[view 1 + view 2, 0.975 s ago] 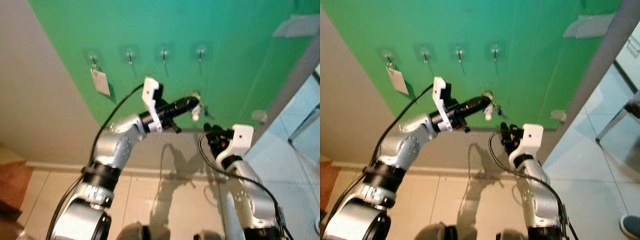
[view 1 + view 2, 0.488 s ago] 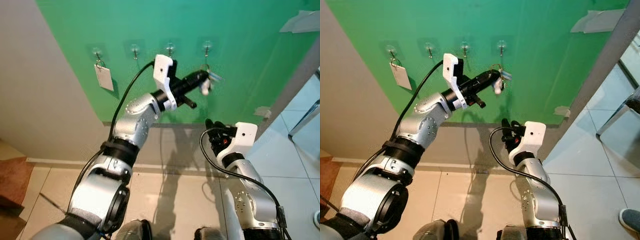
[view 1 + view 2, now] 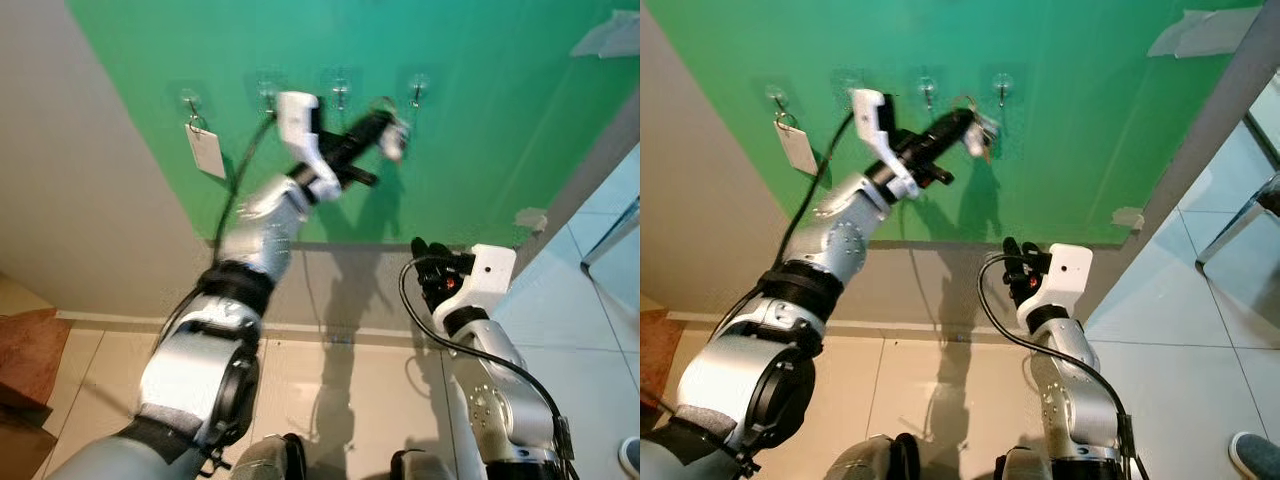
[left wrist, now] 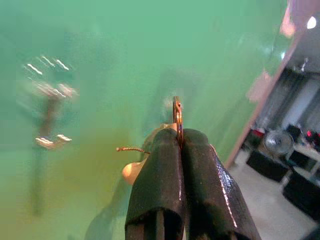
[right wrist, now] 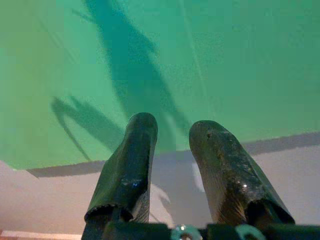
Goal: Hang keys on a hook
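Green wall (image 3: 480, 120) above pale tiled floor (image 3: 330, 390), four hooks (image 3: 340, 92).

text: none legible | white tag (image 3: 205, 150) on leftmost hook (image 3: 189, 101) of green wall: blank | no labels, brands, numbers

home hallway: green wall (image 3: 480, 120), key hooks (image 3: 341, 95).

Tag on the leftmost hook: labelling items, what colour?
White tag, clearest in the left eye view.
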### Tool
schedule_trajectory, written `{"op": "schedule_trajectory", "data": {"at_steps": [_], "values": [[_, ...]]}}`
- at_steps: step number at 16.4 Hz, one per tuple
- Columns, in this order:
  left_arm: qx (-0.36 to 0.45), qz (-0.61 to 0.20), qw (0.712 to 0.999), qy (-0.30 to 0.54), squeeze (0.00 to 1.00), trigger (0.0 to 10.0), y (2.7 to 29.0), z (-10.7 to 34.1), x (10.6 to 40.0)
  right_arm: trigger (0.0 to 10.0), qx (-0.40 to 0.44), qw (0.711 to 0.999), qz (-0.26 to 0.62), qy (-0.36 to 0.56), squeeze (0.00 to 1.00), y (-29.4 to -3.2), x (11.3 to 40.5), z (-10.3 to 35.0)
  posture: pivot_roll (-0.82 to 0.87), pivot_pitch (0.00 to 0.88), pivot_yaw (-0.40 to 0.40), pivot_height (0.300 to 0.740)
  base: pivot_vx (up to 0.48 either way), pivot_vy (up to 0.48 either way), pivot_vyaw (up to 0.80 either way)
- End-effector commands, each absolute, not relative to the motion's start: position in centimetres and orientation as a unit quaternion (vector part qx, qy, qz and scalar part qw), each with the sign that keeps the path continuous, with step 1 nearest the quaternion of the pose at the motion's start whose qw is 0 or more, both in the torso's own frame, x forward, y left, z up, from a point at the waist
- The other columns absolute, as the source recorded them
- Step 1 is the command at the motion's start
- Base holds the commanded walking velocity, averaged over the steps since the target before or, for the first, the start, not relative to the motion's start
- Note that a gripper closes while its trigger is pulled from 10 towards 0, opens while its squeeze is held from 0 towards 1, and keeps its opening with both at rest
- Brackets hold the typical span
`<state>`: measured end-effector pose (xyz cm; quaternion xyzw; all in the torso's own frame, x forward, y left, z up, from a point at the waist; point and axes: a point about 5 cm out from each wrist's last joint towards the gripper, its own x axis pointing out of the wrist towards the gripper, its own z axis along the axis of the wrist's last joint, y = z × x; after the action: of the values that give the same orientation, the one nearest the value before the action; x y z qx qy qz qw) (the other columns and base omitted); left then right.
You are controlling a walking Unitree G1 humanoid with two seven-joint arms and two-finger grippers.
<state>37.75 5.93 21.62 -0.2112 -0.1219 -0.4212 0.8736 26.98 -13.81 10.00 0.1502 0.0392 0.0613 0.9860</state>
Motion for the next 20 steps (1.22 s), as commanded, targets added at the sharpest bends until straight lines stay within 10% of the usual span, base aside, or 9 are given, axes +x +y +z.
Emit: {"op": "schedule_trajectory", "data": {"at_steps": [1, 20], "values": [[-0.216, -0.413, 0.873, -0.141, 0.0, 10.0, 7.1, 21.7, 37.2, 10.0, 0.154, 0.986, 0.06, 0.038, 0.0, -13.8, 26.7, 10.2, -0.06, 0.169, 0.099, 0.74, 0.0, 0.0, 0.0], [-0.228, -0.392, 0.884, -0.114, 0.0, 10.0, 8.8, 21.6, 38.0, 10.0, 0.163, 0.983, 0.069, 0.043, 0.0, -13.3, 26.6, 10.4, -0.04, 0.197, 0.08, 0.74, 0.0, 0.0, 0.0]]}}
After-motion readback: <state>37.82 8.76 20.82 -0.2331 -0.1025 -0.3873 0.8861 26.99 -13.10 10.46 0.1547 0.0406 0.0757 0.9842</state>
